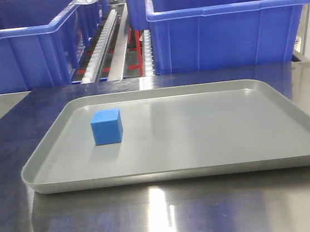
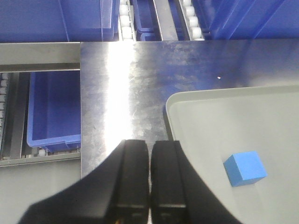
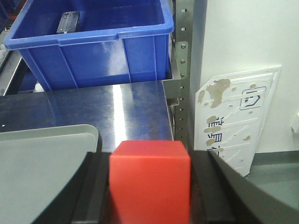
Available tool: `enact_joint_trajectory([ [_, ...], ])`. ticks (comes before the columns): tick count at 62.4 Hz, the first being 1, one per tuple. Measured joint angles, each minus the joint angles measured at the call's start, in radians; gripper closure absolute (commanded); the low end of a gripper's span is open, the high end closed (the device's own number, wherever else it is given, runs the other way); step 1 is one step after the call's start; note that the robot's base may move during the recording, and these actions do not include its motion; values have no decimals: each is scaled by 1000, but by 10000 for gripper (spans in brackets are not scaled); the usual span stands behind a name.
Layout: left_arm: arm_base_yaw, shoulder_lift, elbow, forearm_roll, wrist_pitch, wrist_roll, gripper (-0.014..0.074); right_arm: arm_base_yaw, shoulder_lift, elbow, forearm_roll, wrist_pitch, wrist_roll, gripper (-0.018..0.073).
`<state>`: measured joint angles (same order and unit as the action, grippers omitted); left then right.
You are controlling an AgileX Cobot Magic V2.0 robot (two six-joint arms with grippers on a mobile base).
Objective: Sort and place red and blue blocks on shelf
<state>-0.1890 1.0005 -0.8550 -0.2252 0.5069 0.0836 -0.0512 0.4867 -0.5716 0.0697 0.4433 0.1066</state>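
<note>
- Right gripper (image 3: 150, 198) clenched on red block (image 3: 149, 170): transport step in hand.
- Left gripper (image 2: 149, 186) pinched together, empty; blue block (image 1: 106, 127) sits on tray (image 1: 178, 174).
- Next: set red block on shelf (image 1: 100, 44), release.

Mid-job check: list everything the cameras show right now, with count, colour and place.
tabletop: one, shiny steel
tray: one, grey, on the tabletop
blue block: one, sky blue, on the tray, left part
shelf: one, steel, white rollers, behind the tabletop
bins: at least three, dark blue, on the shelf
panel: one, worn white, right of the shelf
red block: one, bright red, in the right gripper
left gripper: black, shut, empty, beside the tray
right gripper: black, shut on the red block
</note>
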Motion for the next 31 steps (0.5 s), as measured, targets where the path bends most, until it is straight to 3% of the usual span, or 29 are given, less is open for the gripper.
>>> enact_joint_trajectory([
  [31,0,10,-2,0,2,0,472,0,0,0,0,0,0,502],
])
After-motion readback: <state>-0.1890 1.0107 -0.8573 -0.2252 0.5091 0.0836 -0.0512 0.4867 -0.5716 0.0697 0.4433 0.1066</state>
